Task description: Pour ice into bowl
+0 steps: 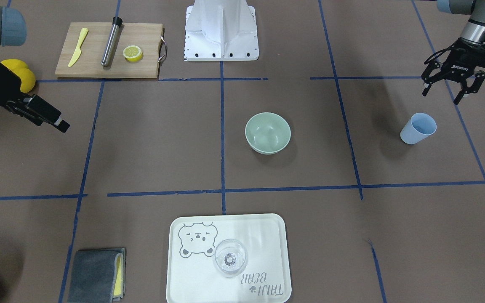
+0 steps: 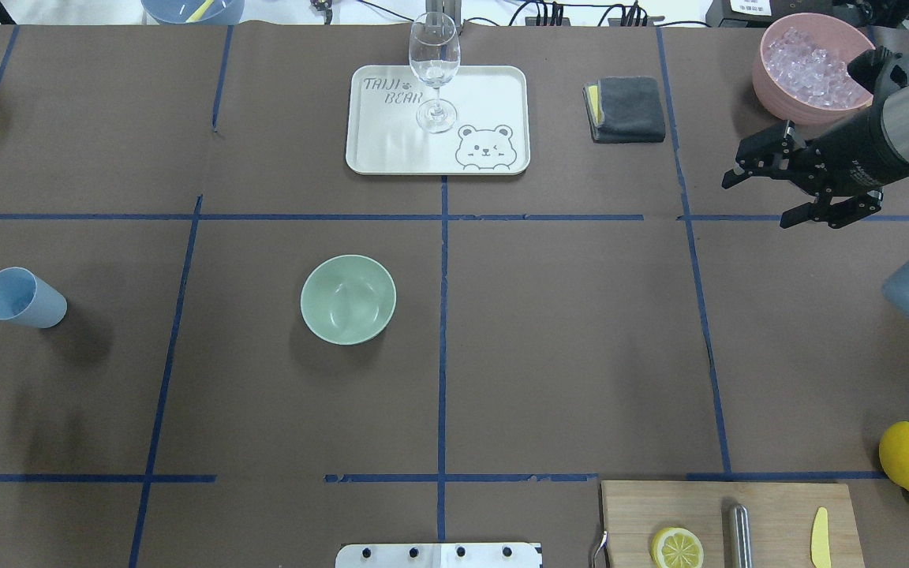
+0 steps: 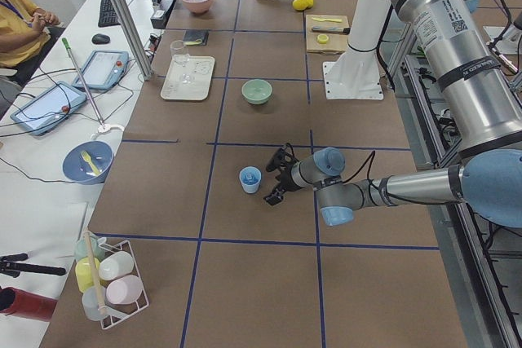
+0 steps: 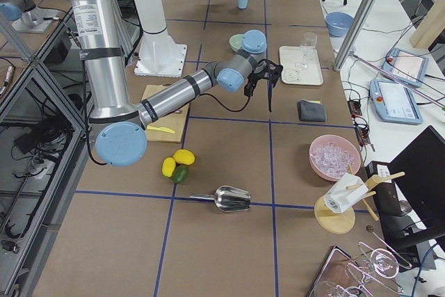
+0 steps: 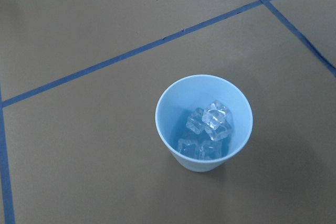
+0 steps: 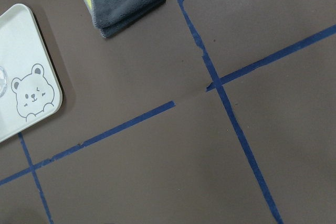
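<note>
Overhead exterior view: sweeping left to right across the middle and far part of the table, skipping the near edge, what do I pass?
blue cup → bowl → wine glass → grey cloth → right tool. The tray and the pink bowl overlap their neighbours, so I leave them out.

Tray (image 2: 494,87), cream, with bear cartoon: printed "TAIJI BEAR" in grey outline letters, paw mark between the words. Upright in overhead view; upside down in front-facing view.

Left claw (image 1: 441,97): small white brand mark on black body, right way up, seems to read "ROBOTIQ".

Left arm sticker (image 3: 453,18): print too small to read.
</note>
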`<state>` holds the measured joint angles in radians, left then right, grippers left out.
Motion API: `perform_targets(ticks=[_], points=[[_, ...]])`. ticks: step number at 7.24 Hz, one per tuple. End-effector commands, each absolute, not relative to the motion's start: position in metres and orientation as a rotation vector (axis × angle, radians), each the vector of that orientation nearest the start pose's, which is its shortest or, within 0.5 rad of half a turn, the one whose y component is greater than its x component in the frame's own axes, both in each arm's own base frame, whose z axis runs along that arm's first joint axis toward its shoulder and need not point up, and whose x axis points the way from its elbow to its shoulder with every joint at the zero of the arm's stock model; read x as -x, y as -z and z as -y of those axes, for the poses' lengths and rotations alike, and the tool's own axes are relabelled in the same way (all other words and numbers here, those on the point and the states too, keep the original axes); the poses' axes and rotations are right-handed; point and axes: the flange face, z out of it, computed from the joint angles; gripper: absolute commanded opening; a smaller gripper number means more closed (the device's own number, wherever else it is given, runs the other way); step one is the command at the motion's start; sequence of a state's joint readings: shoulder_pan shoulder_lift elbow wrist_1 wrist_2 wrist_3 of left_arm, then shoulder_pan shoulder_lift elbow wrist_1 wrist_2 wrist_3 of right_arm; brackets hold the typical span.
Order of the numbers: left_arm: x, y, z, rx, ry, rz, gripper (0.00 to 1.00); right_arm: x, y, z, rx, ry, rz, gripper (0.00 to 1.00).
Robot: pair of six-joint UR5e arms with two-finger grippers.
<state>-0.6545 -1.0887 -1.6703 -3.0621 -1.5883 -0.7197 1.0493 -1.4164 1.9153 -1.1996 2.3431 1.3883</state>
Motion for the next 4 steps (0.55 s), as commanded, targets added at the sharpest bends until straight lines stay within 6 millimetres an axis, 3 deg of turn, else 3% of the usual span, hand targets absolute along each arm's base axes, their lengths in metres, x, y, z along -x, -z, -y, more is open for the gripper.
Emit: perform_targets(ticks=[1, 3, 4], points=[[-0.182, -0.642, 0.288, -0.775, -0.097, -0.881, 1.00, 0.208, -0.363, 0.492, 0.102, -0.446, 1.094, 1.00], [-0.197, -0.634, 0.295, -0.829, -0.023, -0.888, 0.99, 0.208, -0.362, 0.492, 0.100, -0.445, 1.096, 1.00], [-0.203, -0.638, 0.308, -0.887, 0.031, -0.847, 0.99, 0.208, -0.362, 0.492, 0.098, -0.445, 1.096, 1.00]])
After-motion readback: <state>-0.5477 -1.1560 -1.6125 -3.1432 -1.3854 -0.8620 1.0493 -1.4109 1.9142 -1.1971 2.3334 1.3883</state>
